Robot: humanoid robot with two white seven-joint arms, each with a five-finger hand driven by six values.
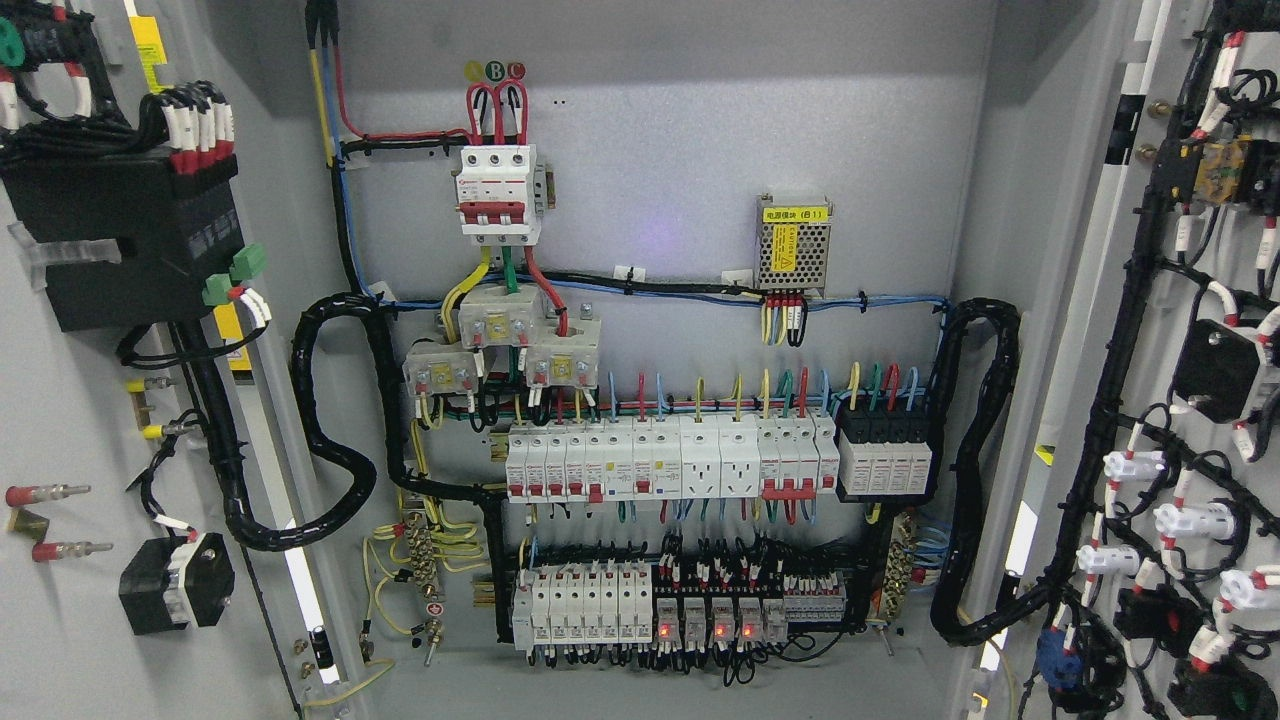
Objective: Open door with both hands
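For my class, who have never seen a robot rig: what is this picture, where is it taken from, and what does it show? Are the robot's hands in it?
This is one picture from a camera on a humanoid robot's head. It looks straight into an open electrical cabinet. Both doors are swung wide: the left door and right door show their wired insides. On the back panel sit a main breaker, rows of small breakers and black cable bundles. A few red lights glow on the bottom row. Neither robot hand is in view, so nothing is held.
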